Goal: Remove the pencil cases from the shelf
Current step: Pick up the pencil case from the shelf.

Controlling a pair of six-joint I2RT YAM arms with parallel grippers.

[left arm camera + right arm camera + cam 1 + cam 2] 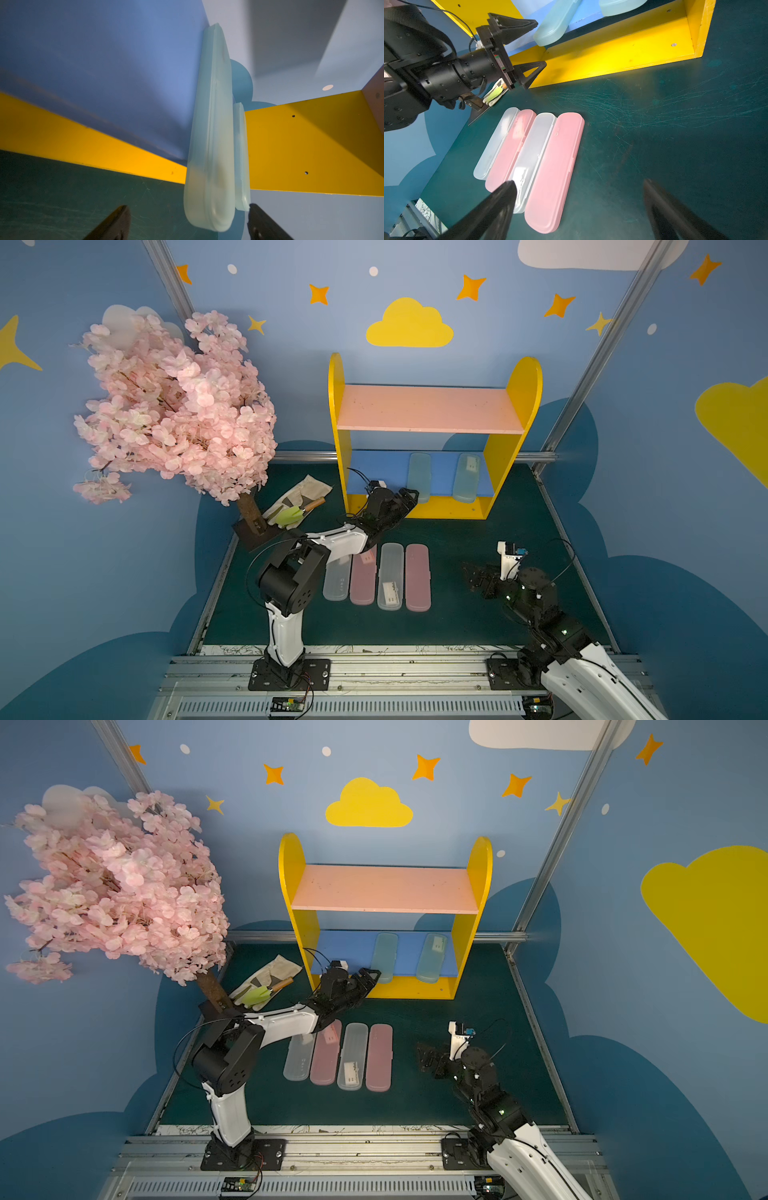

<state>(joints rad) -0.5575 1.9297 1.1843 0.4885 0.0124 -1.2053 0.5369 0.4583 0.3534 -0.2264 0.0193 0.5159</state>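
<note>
Left gripper [411,493] lined up on a teal case on the shelf [524,406].

In both top views, two teal pencil cases [418,477] [432,957] lie on the blue lower board, and four more [390,576] sit in a row on the mat. In the left wrist view, the jaws stand apart around the nearer case's [209,145] overhanging end; best to bite squarely, then draw straight out, clear of its neighbour [241,155]. In the right wrist view, the right gripper [579,184] hangs empty over the mat, jaws apart.

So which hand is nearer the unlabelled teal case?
Left. The left hand stands open at the end of the unlabelled teal case; the right hand hangs away over the mat.
</note>
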